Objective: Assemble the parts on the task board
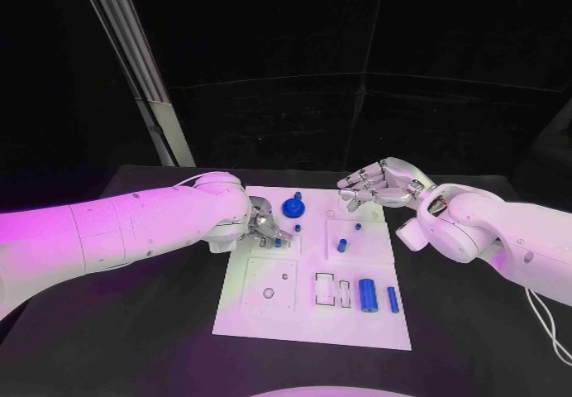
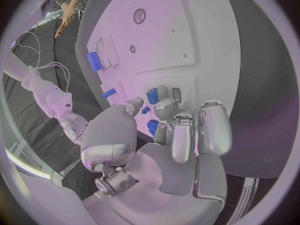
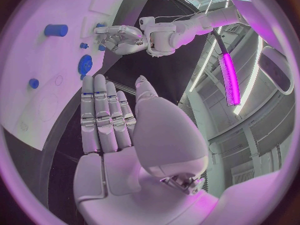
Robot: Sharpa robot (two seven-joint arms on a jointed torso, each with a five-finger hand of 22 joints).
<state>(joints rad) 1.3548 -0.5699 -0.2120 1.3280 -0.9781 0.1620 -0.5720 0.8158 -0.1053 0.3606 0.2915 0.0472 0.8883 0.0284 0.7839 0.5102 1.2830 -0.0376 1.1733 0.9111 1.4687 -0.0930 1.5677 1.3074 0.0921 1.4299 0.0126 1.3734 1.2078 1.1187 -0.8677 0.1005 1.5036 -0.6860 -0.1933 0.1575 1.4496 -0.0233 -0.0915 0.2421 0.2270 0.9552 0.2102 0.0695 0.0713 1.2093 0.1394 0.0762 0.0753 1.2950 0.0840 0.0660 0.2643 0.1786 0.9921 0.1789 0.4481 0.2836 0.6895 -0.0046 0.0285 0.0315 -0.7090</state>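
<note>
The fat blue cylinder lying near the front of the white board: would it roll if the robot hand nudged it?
Probably. The fat blue cylinder lies on its side on the flat white task board, so a sideways push would likely roll it. It looks rigid, probably light, possibly slippery.

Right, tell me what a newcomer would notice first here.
The white board in the middle of the black table, dotted with small blue parts. The left robot hand is above the board's left edge with its fingertips over a part. The right robot hand hovers flat and empty above the far right corner.
</note>
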